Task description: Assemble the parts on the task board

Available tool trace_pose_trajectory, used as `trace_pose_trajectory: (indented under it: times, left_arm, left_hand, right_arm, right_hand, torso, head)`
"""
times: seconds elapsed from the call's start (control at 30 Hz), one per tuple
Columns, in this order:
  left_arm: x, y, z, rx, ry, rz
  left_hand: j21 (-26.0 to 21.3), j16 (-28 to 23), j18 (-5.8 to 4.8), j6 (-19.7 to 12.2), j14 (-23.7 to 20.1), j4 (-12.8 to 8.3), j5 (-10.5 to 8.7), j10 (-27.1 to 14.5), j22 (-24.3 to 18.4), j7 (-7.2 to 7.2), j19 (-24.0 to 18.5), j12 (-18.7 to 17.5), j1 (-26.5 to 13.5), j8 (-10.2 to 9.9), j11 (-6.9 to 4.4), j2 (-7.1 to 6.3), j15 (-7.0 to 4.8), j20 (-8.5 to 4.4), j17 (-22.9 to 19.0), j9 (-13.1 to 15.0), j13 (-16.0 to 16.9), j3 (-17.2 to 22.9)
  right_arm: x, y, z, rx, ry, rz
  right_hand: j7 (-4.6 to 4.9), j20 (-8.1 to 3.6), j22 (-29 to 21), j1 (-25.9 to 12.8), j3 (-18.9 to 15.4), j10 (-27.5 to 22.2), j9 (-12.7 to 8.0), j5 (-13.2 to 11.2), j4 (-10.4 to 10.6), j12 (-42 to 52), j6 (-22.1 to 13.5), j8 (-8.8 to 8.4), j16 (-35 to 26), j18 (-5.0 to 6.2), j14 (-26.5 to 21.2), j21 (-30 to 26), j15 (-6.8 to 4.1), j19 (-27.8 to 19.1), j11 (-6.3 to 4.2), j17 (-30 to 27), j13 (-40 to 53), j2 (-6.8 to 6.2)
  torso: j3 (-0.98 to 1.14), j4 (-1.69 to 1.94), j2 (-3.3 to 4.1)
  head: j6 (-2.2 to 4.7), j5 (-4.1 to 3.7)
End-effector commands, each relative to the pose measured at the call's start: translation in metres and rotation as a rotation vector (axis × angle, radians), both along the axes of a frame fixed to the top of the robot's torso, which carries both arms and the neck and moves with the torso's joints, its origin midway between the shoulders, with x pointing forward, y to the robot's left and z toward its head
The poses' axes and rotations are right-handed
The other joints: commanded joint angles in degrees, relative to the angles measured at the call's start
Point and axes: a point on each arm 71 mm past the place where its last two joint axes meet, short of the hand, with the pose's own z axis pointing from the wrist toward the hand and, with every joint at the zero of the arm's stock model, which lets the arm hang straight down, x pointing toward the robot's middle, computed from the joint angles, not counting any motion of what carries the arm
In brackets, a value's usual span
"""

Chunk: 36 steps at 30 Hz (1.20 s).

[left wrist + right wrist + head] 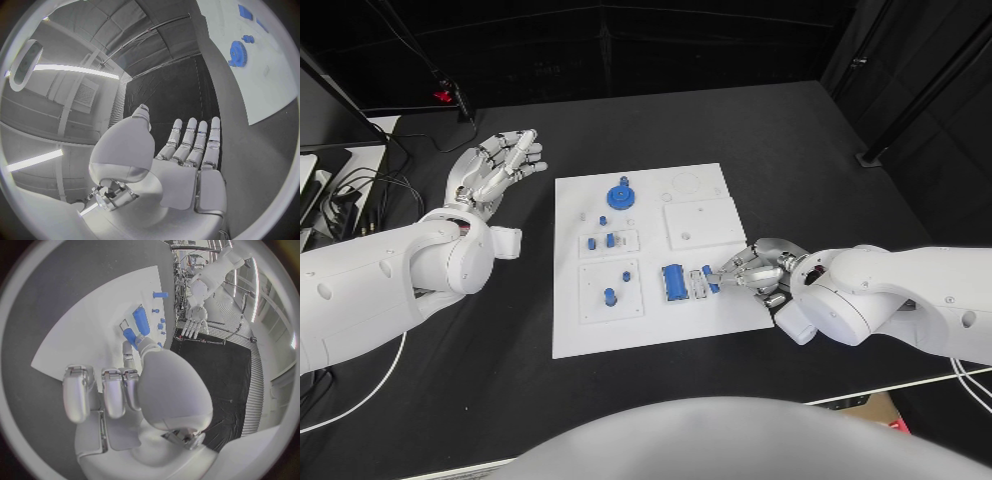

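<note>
Two of my hands are in play, but only one is close: my right hand (750,268) rests at the right edge of the task board (643,330), fingertips reaching left to a small blue part (710,279) which it seems to pinch, though I cannot tell for certain. Just left of that lies a longer blue block (674,282), long axis running near to far. My left hand (495,168) hovers spread and empty over the worktop (473,390), well apart to the far left, so the right is the nearer
</note>
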Motion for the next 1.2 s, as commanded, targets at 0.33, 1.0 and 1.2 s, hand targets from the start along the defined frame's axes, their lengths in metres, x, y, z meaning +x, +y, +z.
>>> trace_pose_trajectory:
  times: [0.33,1.0,1.2]
  left_arm:
    - [0.0,-0.001,0.003,-0.01,-0.022,-0.009]
    - [0.0,-0.002,0.003,-0.01,-0.022,-0.011]
    - [0.0,-0.002,0.003,-0.01,-0.022,-0.011]
  left_hand:
    - [0.3,0.4,-1.04,-0.4,-0.1,0.1,0.27,-0.4,0.0,8.32,0.0,0.4,0.2,0.2,-0.11,0.53,-0.03,0.12,-0.1,-0.1,-0.1,-0.4]
    - [0.3,0.4,-1.04,-0.4,-0.1,0.1,0.27,-0.4,0.0,8.32,0.0,0.4,0.2,0.2,-0.11,0.53,-0.03,0.12,-0.1,-0.1,-0.1,-0.4]
    - [0.3,0.4,-1.04,-0.4,-0.1,0.1,0.27,-0.4,0.0,8.32,0.0,0.4,0.2,0.2,-0.11,0.53,-0.03,0.12,-0.1,-0.1,-0.1,-0.4]
  right_arm:
    - [0.002,0.008,-0.004,0.009,0.05,-0.033]
    - [0.007,0.015,-0.003,-0.063,-0.001,0.013]
    - [0.007,0.017,-0.004,-0.067,-0.003,0.023]
  right_hand:
    - [-1.2,-0.16,14.2,0.3,-0.6,6.0,0.0,0.5,-0.2,0.0,1.6,-0.11,0.1,-0.15,6.1,-0.4,0.15,4.4,-0.19,15.1,15.1,0.52]
    - [-1.03,-0.23,14.1,-0.3,-2.0,6.0,0.0,0.4,0.4,0.0,1.7,-0.61,0.1,-0.09,6.1,-0.7,0.12,4.3,-0.07,15.1,15.1,0.73]
    - [-1.04,-0.24,14.1,-0.4,-2.3,6.0,0.0,0.4,0.5,0.0,1.7,-0.67,0.1,-0.08,6.1,-0.7,0.11,4.3,-0.06,15.1,15.1,0.75]
  torso:
    - [0.02,-0.03,0.04]
    - [0.03,-0.03,0.01]
    - [0.02,-0.04,0.02]
  head:
    - [0.0,0.11]
    - [0.0,0.26]
    - [0.0,0.34]
